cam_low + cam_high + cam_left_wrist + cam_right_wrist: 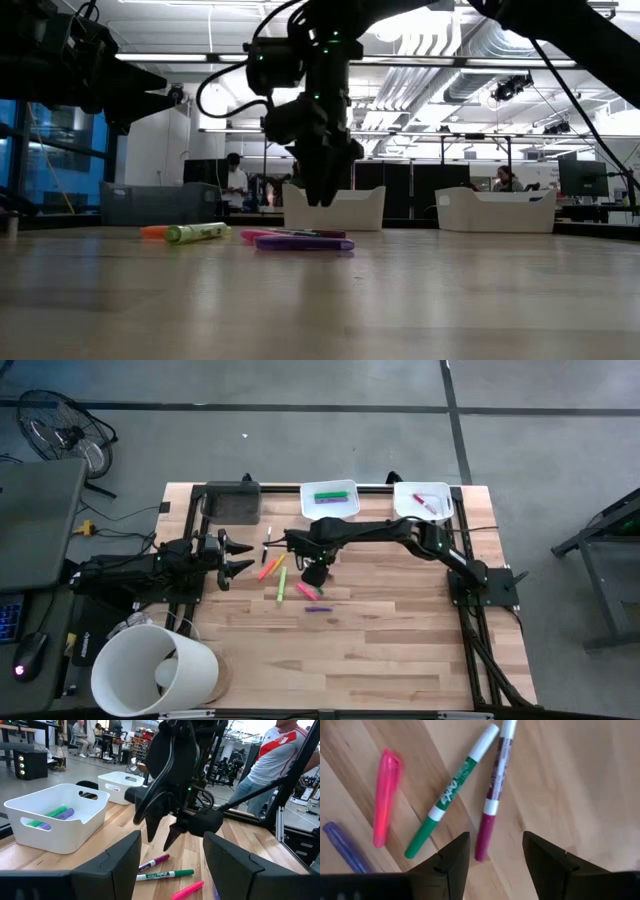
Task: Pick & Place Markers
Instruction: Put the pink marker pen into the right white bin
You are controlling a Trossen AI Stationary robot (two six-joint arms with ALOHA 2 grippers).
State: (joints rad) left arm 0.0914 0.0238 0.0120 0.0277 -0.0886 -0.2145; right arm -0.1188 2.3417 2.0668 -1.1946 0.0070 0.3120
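Observation:
Several markers lie flat on the wooden table [400, 650]. In the right wrist view a green marker [451, 795], a maroon marker [495, 790], a pink highlighter [385, 795] and a purple one [342, 847] show below my right gripper [495, 855]. It is open, points down and hovers over the maroon marker without touching. The high view adds an orange-pink pair [270, 567] and a yellow-green marker [282, 586]. My left gripper [240, 555] waits open to the left of the pile, well above the table.
At the far edge stand a white tray [330, 500] holding green and purple markers, a second white tray [425, 502] with a red one, and a dark tray [232, 502]. A white bucket [155, 670] sits at the near left corner. A person [270, 765] stands beyond the table.

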